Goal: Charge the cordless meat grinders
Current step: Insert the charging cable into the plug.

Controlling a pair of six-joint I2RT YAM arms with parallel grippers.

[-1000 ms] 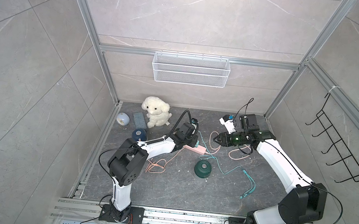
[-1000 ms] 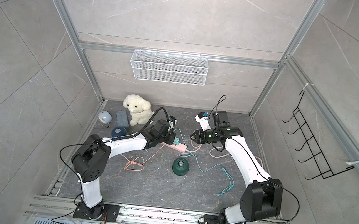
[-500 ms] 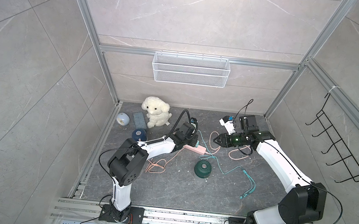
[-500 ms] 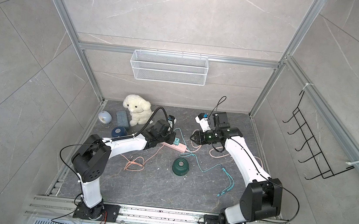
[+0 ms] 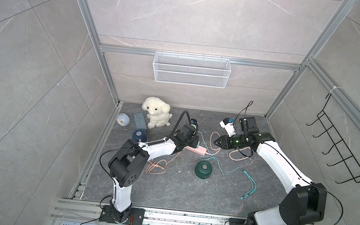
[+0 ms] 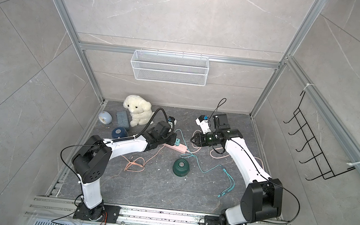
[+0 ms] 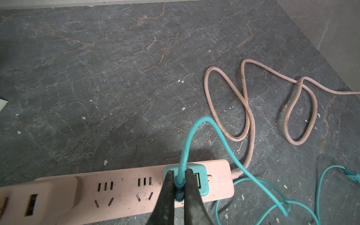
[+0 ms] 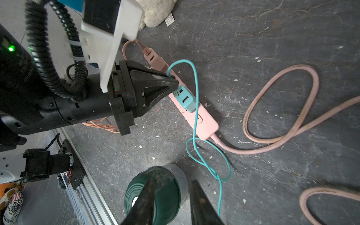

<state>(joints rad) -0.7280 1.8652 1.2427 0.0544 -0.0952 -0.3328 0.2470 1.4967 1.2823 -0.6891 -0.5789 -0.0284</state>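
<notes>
The dark green meat grinder [image 5: 202,169] [image 6: 181,167] [image 8: 155,194] stands mid-floor, and the navy one [image 5: 139,135] [image 6: 119,132] sits near the left wall. My left gripper [image 6: 173,137] [image 7: 178,172] is shut on the USB connector of the teal cable [image 7: 187,140] [image 6: 205,170], right at the teal plug cube [image 7: 200,179] [image 8: 186,100] in the pink power strip [image 5: 195,150] [image 7: 116,191]. My right gripper [image 5: 215,142] [image 8: 173,181] hovers open just right of the strip, holding nothing, well above the green grinder.
A plush dog [image 5: 157,115], a pale blue ball [image 5: 123,119] and a blue block [image 5: 139,120] stand at the back left. Pink cord loops [image 5: 238,154] lie under the right arm, and thin orange cable [image 5: 157,166] under the left. A wire basket [image 5: 191,69] and a hook rack [image 5: 339,148] hang on the walls.
My right gripper has sunk very slightly. The left gripper has stayed shut at the teal plug cube.
</notes>
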